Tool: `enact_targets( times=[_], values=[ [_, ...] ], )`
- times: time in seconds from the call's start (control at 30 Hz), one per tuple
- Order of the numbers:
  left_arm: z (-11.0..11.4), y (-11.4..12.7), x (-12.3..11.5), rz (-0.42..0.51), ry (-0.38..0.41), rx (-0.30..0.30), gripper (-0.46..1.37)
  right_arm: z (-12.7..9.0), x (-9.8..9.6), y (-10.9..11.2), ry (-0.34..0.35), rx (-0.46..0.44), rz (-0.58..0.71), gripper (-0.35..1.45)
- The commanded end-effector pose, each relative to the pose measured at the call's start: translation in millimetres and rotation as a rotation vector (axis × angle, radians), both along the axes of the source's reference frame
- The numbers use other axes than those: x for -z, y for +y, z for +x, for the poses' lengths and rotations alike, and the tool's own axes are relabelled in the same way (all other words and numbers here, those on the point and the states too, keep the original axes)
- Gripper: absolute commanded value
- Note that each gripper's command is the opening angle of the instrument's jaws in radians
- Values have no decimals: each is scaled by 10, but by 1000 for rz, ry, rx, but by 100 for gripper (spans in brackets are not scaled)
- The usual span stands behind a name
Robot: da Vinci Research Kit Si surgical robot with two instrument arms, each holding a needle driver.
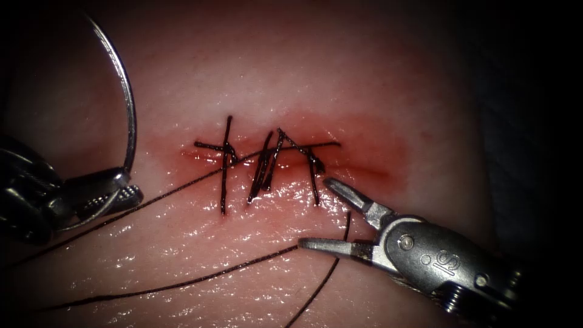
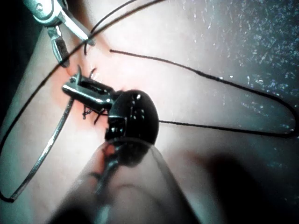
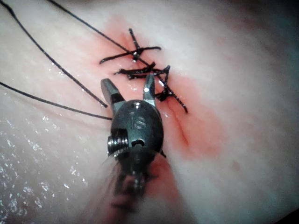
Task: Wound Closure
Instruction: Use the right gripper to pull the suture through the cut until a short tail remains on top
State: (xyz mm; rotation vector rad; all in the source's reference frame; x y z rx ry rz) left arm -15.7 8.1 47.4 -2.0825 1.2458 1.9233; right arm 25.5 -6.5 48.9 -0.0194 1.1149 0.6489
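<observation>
My left tool (image 1: 129, 189) is at the left of the cut, its jaws shut on the curved needle (image 1: 129, 109) close to one end. The needle arcs up and away, free of the tissue (image 1: 303, 67); in the left wrist view the needle (image 2: 44, 154) hangs from the same tool (image 2: 69, 87). My right tool (image 1: 316, 212) is just below the right end of the cut (image 1: 364, 171), jaws spread wide and holding nothing. Several dark stitches (image 1: 267, 161) cross the cut. Thread (image 1: 182, 282) trails over the tissue toward the right tool's lower jaw.
Red fluid (image 1: 376, 146) stains the tissue around the cut. Loose thread (image 2: 210, 77) lies in a long loop over the tissue, and two strands of thread (image 3: 51, 60) run beside the open right tool (image 3: 128, 91). The stitches (image 3: 140, 70) sit just beyond its tips.
</observation>
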Motion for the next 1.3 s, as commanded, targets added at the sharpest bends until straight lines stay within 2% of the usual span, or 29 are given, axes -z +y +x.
enact_targets(
  times=[0.03, 0.37, 0.73, 0.87, 1.03, 1.3],
  values=[
    [0, 0, 0, 0, 2, -3, -35, 0, 0, 1, 1, 1, 1, 91],
    [1, 0, 0, 4, -3, -7, -35, -5, -1, 6, -7, 13, -17, 91],
    [1, 0, -1, 3, -4, -8, -35, -37, -8, 15, -33, 33, -61, 91],
    [1, 0, -2, -4, -2, -9, -35, -49, -9, 16, -63, 39, -99, 96],
    [1, 0, -3, 0, -6, -11, -35, -58, -11, 16, -108, 107, -144, 96],
    [1, 0, -5, 9, -12, -14, -35, -56, -16, 6, -168, 280, -281, 100]
  ],
)
